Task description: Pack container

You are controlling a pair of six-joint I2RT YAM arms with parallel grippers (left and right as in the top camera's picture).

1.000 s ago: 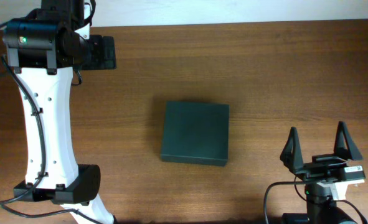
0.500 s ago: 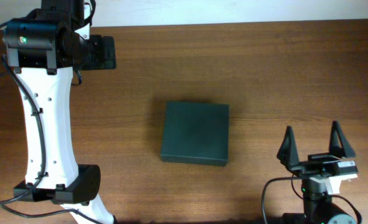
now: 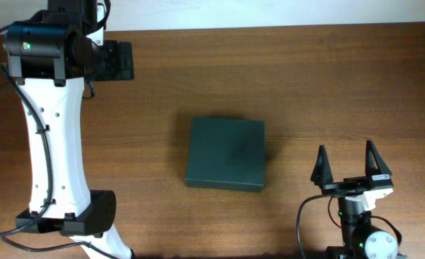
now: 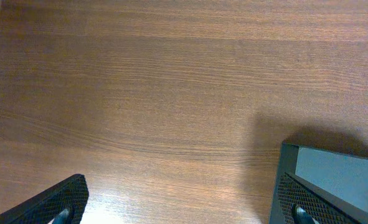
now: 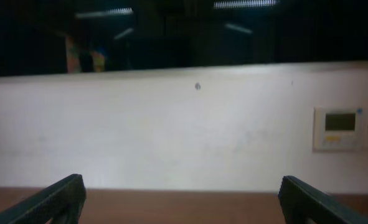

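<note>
The dark green container point(image 3: 225, 154) lies shut on the table point(image 3: 305, 72), off to the left of the right gripper point(image 3: 345, 147) and well apart from the left gripper point(image 4: 180, 208), which sees just one corner of it beside its right finger point(image 4: 294, 200). Both grippers have their fingers wide apart and hold nothing. The lid point(image 3: 226, 144) sits flat with little to grab — so a finger may slip off it or push the whole container away, and the right gripper faces the wall point(image 5: 184, 137), not the container.
</note>
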